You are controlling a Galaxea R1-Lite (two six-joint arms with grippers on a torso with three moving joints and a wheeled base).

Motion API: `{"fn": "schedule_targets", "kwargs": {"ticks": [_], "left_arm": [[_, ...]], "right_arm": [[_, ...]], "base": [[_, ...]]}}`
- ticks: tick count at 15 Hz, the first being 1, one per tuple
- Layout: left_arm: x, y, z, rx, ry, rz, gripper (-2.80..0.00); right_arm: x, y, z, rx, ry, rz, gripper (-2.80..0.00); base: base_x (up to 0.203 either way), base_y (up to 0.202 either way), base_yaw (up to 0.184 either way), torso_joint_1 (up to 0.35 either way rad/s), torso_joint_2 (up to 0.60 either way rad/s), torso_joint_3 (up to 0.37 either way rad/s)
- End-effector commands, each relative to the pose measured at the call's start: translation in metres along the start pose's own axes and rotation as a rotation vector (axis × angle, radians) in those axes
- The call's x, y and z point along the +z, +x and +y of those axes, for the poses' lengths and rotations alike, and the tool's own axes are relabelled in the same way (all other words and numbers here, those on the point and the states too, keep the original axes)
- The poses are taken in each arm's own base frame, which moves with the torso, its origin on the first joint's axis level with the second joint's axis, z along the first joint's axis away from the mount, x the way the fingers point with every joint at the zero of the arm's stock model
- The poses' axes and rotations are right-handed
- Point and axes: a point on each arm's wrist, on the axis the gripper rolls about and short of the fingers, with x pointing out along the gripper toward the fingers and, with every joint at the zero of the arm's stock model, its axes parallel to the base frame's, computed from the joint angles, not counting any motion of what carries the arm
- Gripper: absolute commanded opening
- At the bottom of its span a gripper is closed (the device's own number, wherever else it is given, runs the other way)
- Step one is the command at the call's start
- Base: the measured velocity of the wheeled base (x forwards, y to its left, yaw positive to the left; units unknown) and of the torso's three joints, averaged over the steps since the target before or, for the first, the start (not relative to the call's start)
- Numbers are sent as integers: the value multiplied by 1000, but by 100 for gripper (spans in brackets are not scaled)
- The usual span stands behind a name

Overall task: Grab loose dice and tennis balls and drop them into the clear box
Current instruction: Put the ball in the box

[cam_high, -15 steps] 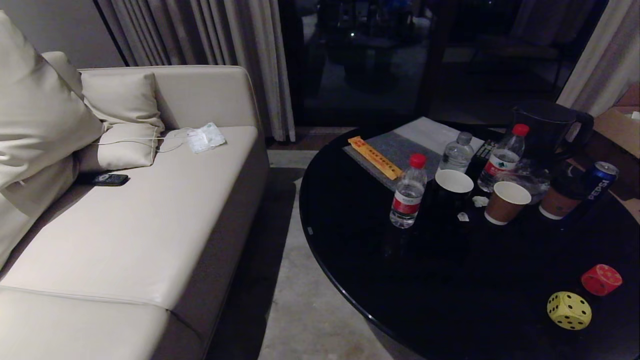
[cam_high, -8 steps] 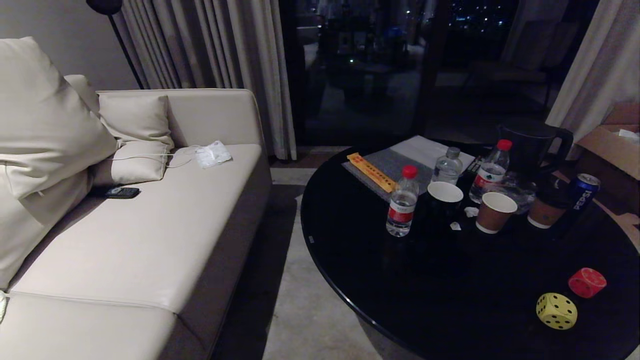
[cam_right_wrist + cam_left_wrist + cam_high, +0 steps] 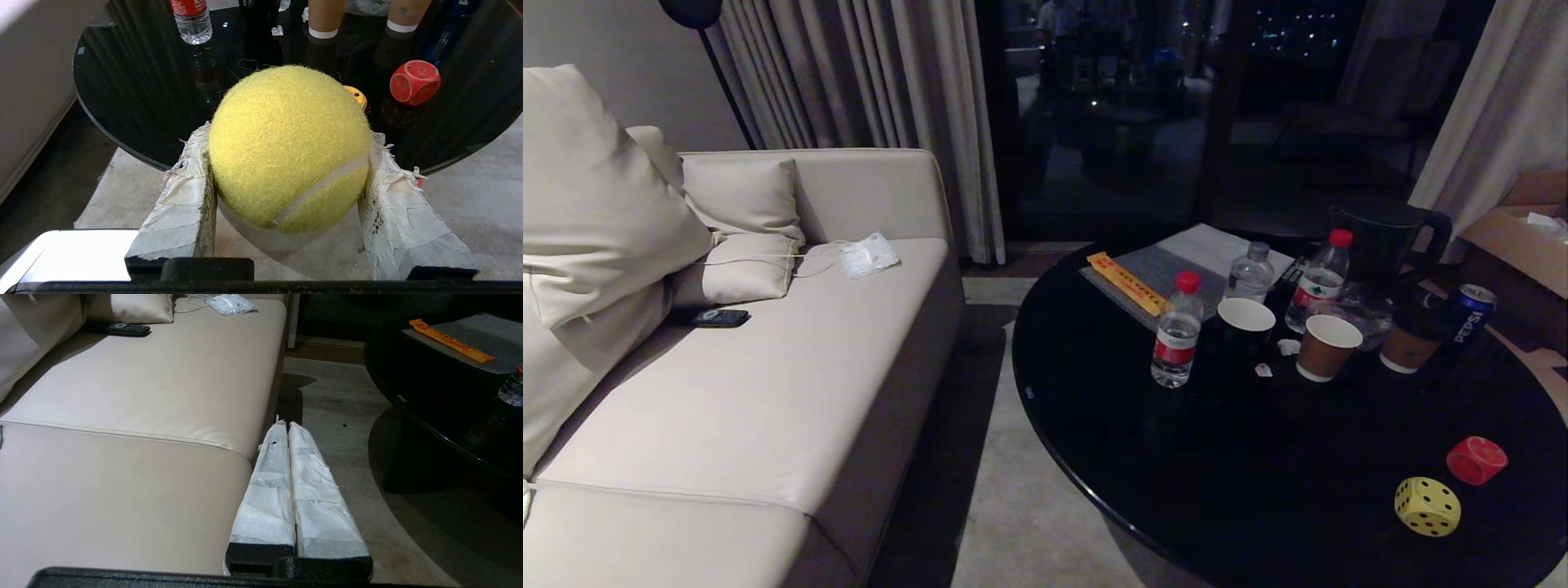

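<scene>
White-wrapped fingers [image 3: 310, 486] on black bases

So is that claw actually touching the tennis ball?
Touching: the right wrist view shows both fingers of the right claw pressed against the tennis ball.

Tennis ball [image 3: 289, 149]: fuzzy yellow-green, white seam, clamped mid-frame in right wrist view.
Yellow die [image 3: 1427, 506]: black pips, lower right of head view.
Red die [image 3: 1476, 460]: just above-right of yellow die, apart.
</scene>
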Motion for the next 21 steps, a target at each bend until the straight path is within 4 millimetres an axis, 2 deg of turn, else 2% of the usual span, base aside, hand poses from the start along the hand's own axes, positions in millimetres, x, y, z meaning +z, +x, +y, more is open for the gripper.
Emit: {"fn": "schedule_targets", "kwargs": {"ticks": [1, 11, 21], "left_arm": [[0, 0, 0, 1, -2, 1, -280], [0, 0, 0, 1, -2, 2, -280], [0, 0, 0, 3, -2, 2, -280]], "right_arm": [[0, 0, 0, 2, 0, 3, -280], [0, 0, 0, 2, 0, 3, -280], [0, 0, 0, 2, 0, 3, -280]], "base": [[-43, -49, 9, 2, 3, 3], [-160, -140, 0, 2, -1, 4], [0, 0, 0, 0, 0, 0]]}}
